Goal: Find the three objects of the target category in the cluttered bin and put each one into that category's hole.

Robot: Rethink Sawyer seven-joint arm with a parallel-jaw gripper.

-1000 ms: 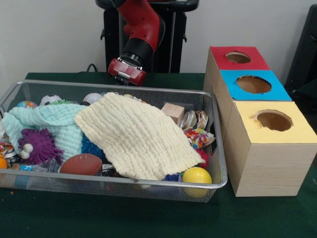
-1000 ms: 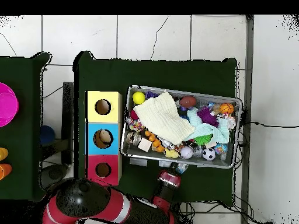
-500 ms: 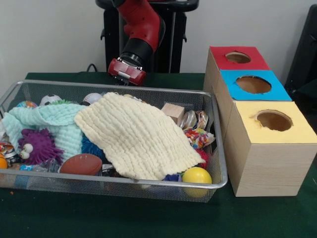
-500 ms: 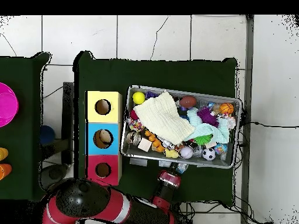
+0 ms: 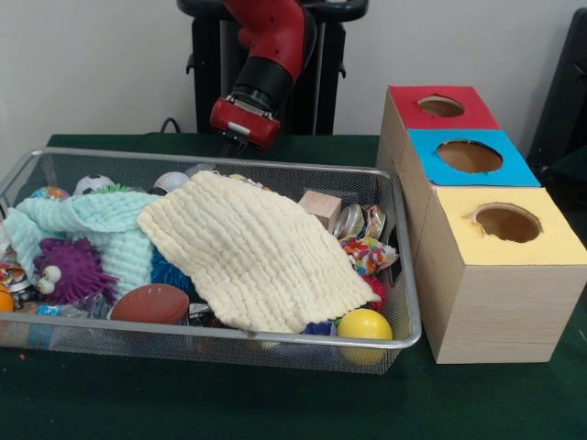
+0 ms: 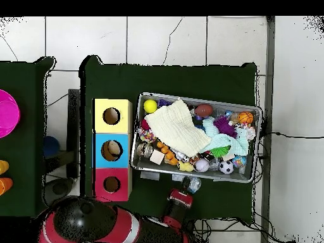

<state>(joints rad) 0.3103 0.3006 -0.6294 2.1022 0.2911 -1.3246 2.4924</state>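
Note:
A wire bin [image 5: 410, 303] [image 6: 256, 147] holds a heap of toys. A cream knitted cloth [image 5: 252, 247] [image 6: 177, 126] lies over the middle and a mint cloth [image 5: 92, 220] [image 6: 231, 143] over the left part in the front view. Around them show a yellow ball [image 5: 364, 325] [image 6: 150, 105], a brown football [image 5: 151, 302], a purple spiky toy [image 5: 69, 270], a wooden block [image 5: 320, 206] and snack packets [image 5: 367, 252]. My gripper [image 5: 234, 139] [image 6: 188, 186] hangs behind the bin's back rim, outside it, with nothing seen in it.
Beside the bin stands a row of three boxes with round holes: red top [image 5: 404, 99] [image 6: 101, 183], blue top [image 5: 518, 170] [image 6: 101, 150], yellow top [image 5: 555, 246] [image 6: 123, 116]. Something pale lies in the blue box's hole [image 6: 112, 149]. Green cloth covers the table [image 5: 275, 403].
The arm has barely moved. Nothing in the bin has moved.

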